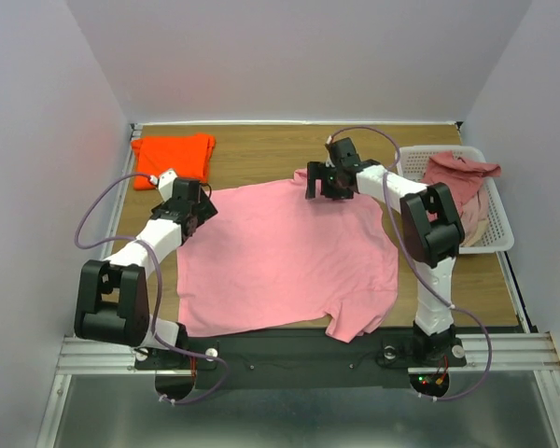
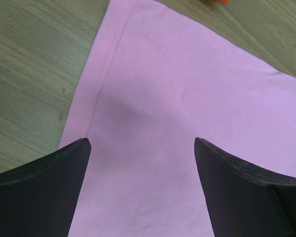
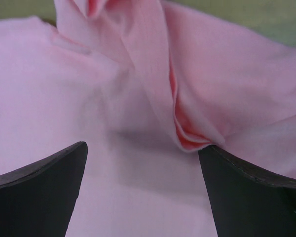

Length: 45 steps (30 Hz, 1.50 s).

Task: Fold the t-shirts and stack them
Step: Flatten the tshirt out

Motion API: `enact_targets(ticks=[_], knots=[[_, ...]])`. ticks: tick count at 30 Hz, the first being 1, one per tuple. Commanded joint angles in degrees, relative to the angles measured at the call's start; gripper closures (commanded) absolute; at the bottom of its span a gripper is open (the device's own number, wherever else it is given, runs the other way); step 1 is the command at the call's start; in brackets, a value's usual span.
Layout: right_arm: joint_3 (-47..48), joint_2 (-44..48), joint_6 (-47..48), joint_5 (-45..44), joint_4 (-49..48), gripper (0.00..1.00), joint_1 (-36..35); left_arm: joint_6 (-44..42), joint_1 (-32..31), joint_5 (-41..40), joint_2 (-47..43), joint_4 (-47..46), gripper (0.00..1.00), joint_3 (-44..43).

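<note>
A bubblegum pink t-shirt (image 1: 280, 257) lies spread flat in the middle of the table. My left gripper (image 1: 203, 207) is open just above its far left corner; the left wrist view shows flat pink cloth (image 2: 187, 98) and its hem between the fingers. My right gripper (image 1: 323, 182) is open over the shirt's far edge; the right wrist view shows a bunched fold of pink cloth (image 3: 187, 98) just ahead of the right finger (image 3: 246, 192). A folded bright orange t-shirt (image 1: 173, 157) lies at the far left. Dusty rose and cream shirts (image 1: 462, 177) lie in the basket.
A white mesh basket (image 1: 497, 238) stands at the right edge of the table. White walls close in the left, right and back. The metal rail with the arm bases (image 1: 299, 350) runs along the near edge.
</note>
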State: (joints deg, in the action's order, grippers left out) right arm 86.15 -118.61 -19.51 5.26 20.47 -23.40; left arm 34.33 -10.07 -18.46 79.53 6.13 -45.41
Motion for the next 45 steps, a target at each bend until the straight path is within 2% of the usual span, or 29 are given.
enact_targets(ticks=[1, 9, 15, 18, 20, 23, 27, 28, 32, 35, 39, 45], knots=[[8.2, -4.4, -1.9, -4.0, -4.6, 0.00, -0.5, 0.3, -0.1, -1.0, 1.2, -2.9, 0.02, 0.9], [27.2, -16.1, -4.5, -14.7, -5.0, 0.00, 0.5, 0.5, -0.1, -2.5, 4.1, -3.5, 0.02, 1.9], [39.7, -21.8, -1.5, -13.5, -5.1, 0.00, 3.0, 0.7, 0.0, -3.0, 4.6, -3.1, 0.02, 2.2], [41.1, -21.1, 2.2, -16.0, -5.1, 0.00, 3.4, 0.6, 0.0, -2.7, 3.9, -2.7, 0.02, 1.9], [40.2, -18.4, 3.5, -17.5, -5.1, 0.00, 3.4, 0.9, 0.0, -2.4, 3.0, -2.6, 0.02, 1.9], [33.8, -12.1, 4.7, -17.6, -5.0, 0.00, 3.5, 1.0, -0.1, -1.8, 1.5, -2.4, 0.02, 2.0], [19.0, -1.7, 2.7, -12.4, -5.1, 0.00, 3.4, 1.1, -0.1, -0.2, -0.7, -2.4, 0.02, 2.1], [12.4, 0.5, 2.1, -11.6, -5.1, 0.00, 3.4, 1.1, -0.1, -0.1, -0.9, -2.4, 0.01, 2.1], [-0.3, 9.3, -0.8, -10.5, -5.5, 0.00, 2.8, 0.3, -0.5, -0.1, -0.2, -2.4, 0.02, 0.2], [-5.2, 10.5, -1.8, -11.3, -5.4, 0.00, 2.7, -0.3, -0.5, -0.3, 2.0, -2.9, 0.02, -0.9], [-7.1, 9.0, -3.7, -13.5, -5.4, 0.00, 2.7, -1.6, -0.5, 0.4, 7.5, -4.7, 0.02, -2.8], [-4.3, 4.3, -5.1, -16.3, -5.4, 0.00, 2.9, -2.8, -0.4, 1.5, 15.9, -5.1, 0.02, -7.0]])
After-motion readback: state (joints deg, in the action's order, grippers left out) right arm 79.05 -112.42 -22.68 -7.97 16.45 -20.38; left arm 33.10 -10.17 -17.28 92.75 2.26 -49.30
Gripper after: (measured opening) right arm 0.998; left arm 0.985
